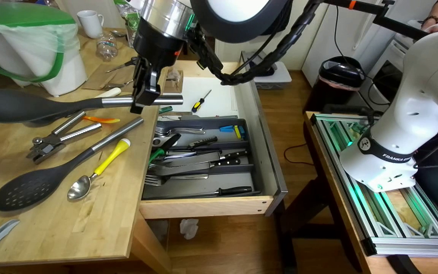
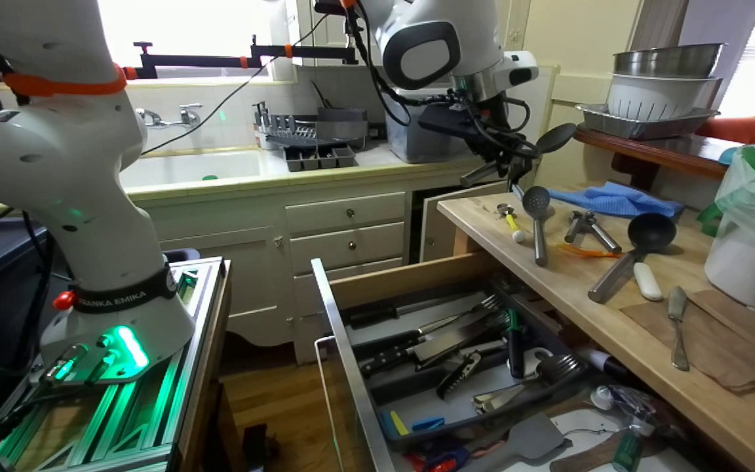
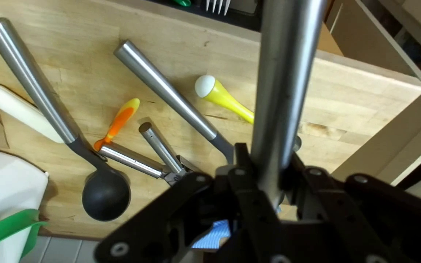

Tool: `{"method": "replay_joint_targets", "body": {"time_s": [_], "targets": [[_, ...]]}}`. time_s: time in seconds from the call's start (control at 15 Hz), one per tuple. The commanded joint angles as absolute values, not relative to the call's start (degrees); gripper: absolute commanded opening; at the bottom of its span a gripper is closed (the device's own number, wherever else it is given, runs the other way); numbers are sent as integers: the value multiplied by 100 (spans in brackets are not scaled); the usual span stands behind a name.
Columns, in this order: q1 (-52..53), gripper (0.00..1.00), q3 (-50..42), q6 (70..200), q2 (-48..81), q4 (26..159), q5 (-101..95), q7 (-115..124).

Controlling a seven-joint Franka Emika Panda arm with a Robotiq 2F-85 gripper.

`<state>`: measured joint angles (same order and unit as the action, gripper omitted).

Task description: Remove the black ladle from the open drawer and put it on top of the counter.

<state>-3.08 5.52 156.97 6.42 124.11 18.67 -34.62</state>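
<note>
My gripper (image 1: 141,106) is shut on the steel handle of a large black spoon (image 1: 25,104) and holds it above the counter (image 1: 101,228). Its oval black bowl also shows in an exterior view (image 2: 556,137). In the wrist view the handle (image 3: 287,84) runs up between the fingers and the bowl is hidden. A smaller round-bowled black ladle (image 3: 106,195) and a slotted black spoon (image 1: 29,188), both steel-handled, lie on the counter. The drawer (image 1: 207,207) stands open with a grey cutlery tray of knives and forks. An all-black ladle does not show in these views.
On the counter lie a yellow-handled spoon (image 1: 112,154), a steel-handled opener (image 1: 57,140), an orange utensil (image 3: 121,118), a white handle (image 3: 20,111) and a blue cloth (image 2: 620,200). A white bucket with a green lid (image 1: 25,15) stands at the counter's far side.
</note>
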Motion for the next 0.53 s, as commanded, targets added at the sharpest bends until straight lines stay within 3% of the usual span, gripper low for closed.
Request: {"method": "replay_joint_targets", "body": {"time_s": [0.0,0.47], "targets": [[-425,6,520,15522,1013,12020,1737,-4191],[-352,6,242,15506,1538,11699,171,-4107]]}}
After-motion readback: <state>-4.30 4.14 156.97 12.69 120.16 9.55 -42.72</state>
